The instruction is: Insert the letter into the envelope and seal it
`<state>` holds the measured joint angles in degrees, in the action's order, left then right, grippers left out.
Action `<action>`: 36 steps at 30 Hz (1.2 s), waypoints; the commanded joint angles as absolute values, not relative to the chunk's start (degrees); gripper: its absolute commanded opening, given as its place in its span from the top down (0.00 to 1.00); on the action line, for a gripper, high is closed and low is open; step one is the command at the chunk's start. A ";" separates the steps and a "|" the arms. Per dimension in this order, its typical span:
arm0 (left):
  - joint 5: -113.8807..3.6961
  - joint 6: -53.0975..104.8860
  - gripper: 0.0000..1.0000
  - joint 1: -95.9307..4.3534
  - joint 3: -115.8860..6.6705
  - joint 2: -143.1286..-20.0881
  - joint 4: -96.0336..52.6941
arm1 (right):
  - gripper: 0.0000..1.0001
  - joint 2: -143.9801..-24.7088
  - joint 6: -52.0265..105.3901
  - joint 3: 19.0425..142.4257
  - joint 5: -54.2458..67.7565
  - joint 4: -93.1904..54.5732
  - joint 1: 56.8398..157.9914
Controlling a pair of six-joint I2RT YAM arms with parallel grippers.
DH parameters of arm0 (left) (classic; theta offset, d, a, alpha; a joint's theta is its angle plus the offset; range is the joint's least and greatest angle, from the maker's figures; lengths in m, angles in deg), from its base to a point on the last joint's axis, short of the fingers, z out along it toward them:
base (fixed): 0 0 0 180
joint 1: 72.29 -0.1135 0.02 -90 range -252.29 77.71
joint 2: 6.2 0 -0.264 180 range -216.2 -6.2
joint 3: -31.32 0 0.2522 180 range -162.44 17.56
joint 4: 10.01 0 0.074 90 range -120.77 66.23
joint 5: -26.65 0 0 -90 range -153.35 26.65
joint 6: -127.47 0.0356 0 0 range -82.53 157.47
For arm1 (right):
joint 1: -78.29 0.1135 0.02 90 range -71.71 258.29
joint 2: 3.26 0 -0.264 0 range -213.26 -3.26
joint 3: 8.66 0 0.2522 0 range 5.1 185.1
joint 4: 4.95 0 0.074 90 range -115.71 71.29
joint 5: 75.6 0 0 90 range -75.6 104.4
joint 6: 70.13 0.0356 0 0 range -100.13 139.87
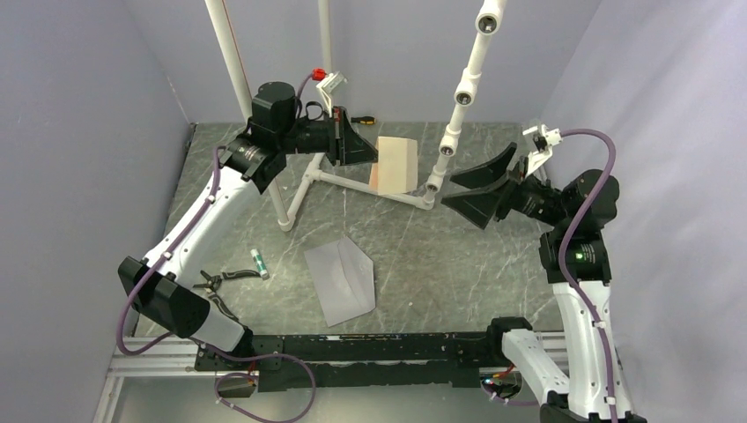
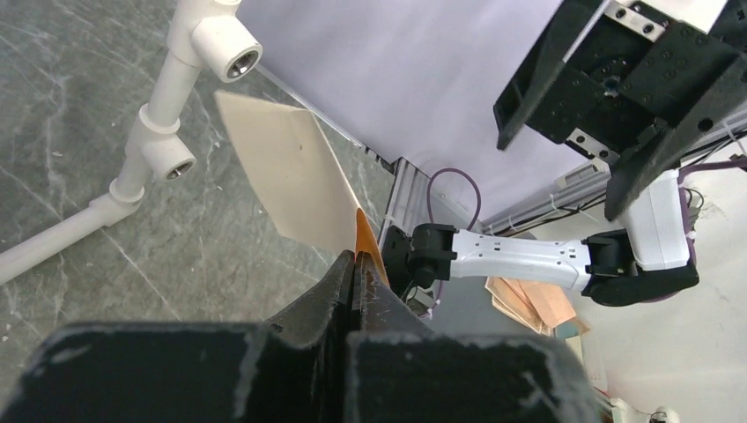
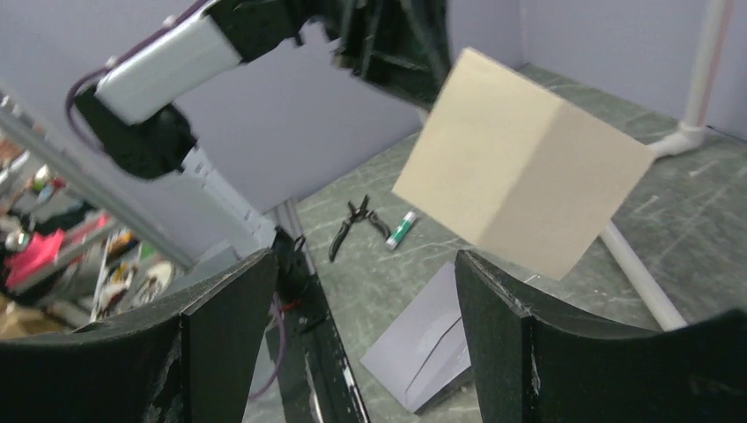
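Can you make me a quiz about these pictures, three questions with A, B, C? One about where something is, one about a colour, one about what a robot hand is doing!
1. Where is the envelope?
A. held up in the air
B. lying on the table
C. hidden out of sight

2. What colour is the letter?
A. green
B. blue
C. tan

3. The right hand is:
A. open and empty
B. shut on the letter
C. shut on the envelope

Answers:
1 B, it lies flat on the table.
2 C, the left hand pinches a tan sheet.
3 A, its fingers stand wide apart with nothing between.
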<state>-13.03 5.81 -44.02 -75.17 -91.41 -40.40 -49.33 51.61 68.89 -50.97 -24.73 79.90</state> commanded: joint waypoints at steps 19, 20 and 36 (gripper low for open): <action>-2.39 -2.64 0.97 -43.90 -71.84 -88.32 -22.44 | 0.09 -58.46 71.59 60.67 -17.37 -9.55 97.07; -2.31 -3.00 0.97 -43.90 -71.56 -88.22 -21.97 | 0.09 -59.10 72.53 60.54 -18.25 -7.87 97.51; -4.19 7.06 0.97 -43.90 -73.67 -86.80 -34.32 | 0.51 -60.63 79.71 58.45 -24.26 8.69 100.26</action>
<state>-4.53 4.13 -43.97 -71.49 -88.68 -32.75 -62.40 78.19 58.68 -23.30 2.15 100.05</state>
